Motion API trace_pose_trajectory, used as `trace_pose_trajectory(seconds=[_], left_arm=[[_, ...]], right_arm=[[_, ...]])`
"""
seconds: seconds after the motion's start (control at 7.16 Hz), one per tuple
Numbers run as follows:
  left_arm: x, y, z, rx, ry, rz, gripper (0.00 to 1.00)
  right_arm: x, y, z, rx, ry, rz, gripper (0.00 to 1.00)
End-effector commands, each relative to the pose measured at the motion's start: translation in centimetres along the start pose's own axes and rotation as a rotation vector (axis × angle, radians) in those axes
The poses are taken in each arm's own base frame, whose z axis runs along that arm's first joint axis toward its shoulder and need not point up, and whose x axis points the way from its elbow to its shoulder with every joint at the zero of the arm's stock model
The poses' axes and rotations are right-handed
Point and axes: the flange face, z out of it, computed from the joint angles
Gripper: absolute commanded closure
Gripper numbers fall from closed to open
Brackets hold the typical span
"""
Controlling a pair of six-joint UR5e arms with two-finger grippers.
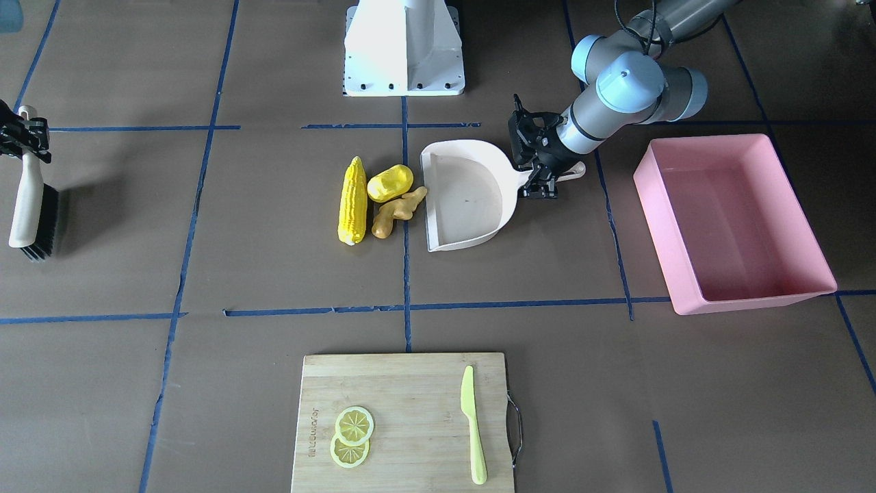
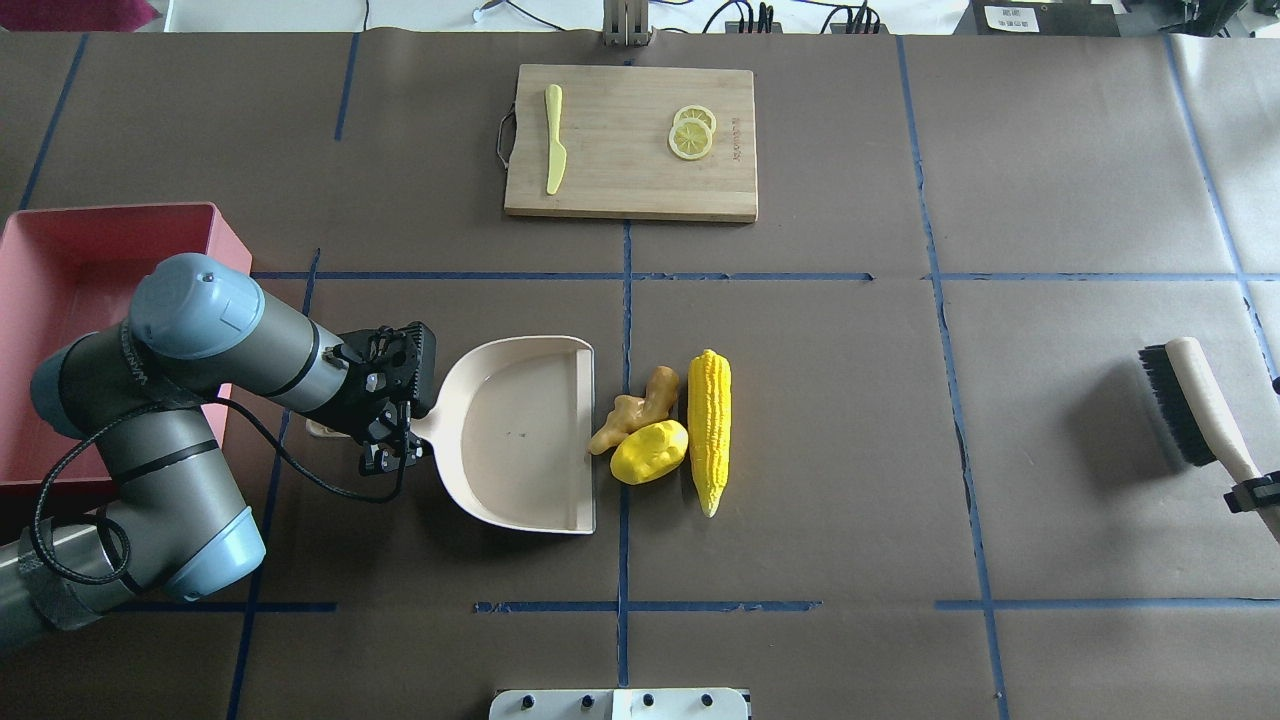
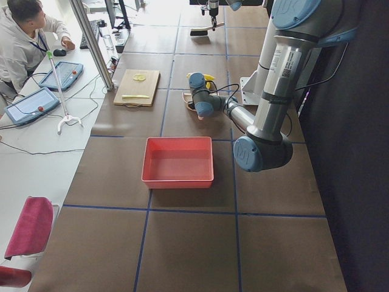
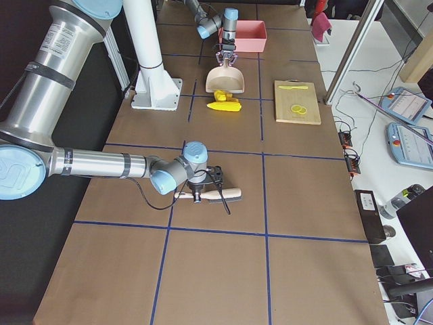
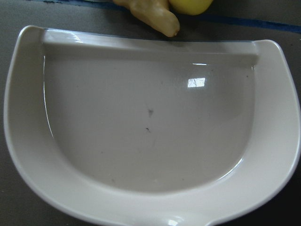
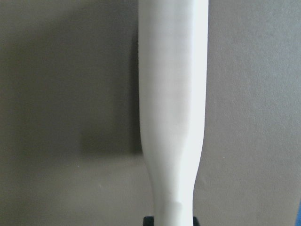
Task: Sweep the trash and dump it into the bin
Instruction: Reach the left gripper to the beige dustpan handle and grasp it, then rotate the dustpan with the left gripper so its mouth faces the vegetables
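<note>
**A:** Where is the trash?

**B:** It lies in a tight cluster straight ahead of the left gripper (image 2: 395,430), just past the open lip of the pan (image 2: 520,430). The ginger (image 2: 633,410) is nearest, and its tip seems to touch the lip. The lump (image 2: 649,452) is pressed against the ginger. The corn (image 2: 709,430) lies on the lump's far side, parallel to the lip.

**A:** What about that gripper?

**B:** It is closing on the pan's handle, and the stub of the handle pokes out behind it. The pan sits flat on the table (image 1: 274,260). The wrist view shows a few dark specks on its floor.

**A:** Where is the bin?

**B:** The bin (image 1: 732,219) is behind the left gripper, near but not touching. Only pink walls and floor show inside it. The left arm (image 2: 190,320) bends over the bin's near corner.

**A:** Is anything else around?

**B:** The right gripper (image 1: 24,140) is closed on the handle of the brush (image 1: 29,198). It is well apart from the corn, on the side away from the pan, and the bristles face the trash. I cannot tell whether the bristles touch the table.

The board (image 1: 410,404) is off to the side of both grippers, away from the robot's base. A knife (image 1: 472,424) and two overlapping slices (image 1: 352,435) lie on it.
</note>
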Motion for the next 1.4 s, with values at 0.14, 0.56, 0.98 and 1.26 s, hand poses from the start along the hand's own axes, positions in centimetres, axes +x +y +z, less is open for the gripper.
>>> trace_pose_trajectory(seconds=[0.14, 0.56, 0.98, 1.26], left_arm=[[-3.1, 1.0, -3.2, 0.005, -0.087, -0.019, 0.77], [-3.9, 1.4, -4.1, -0.032, -0.092, 0.015, 0.94], [-2.2, -3.2, -6.8, -0.152, -0.041, 0.023, 1.0], [-0.8, -4.5, -4.9, -0.175, -0.017, 0.039, 1.0]], right_arm=[[0.0, 0.0, 0.0, 0.0, 0.0, 0.0, 1.0], [0.1, 0.1, 0.0, -0.001, 0.001, 0.001, 1.0], [0.1, 0.1, 0.0, -0.001, 0.001, 0.001, 1.0], [0.1, 0.1, 0.1, -0.002, 0.002, 0.002, 1.0]])
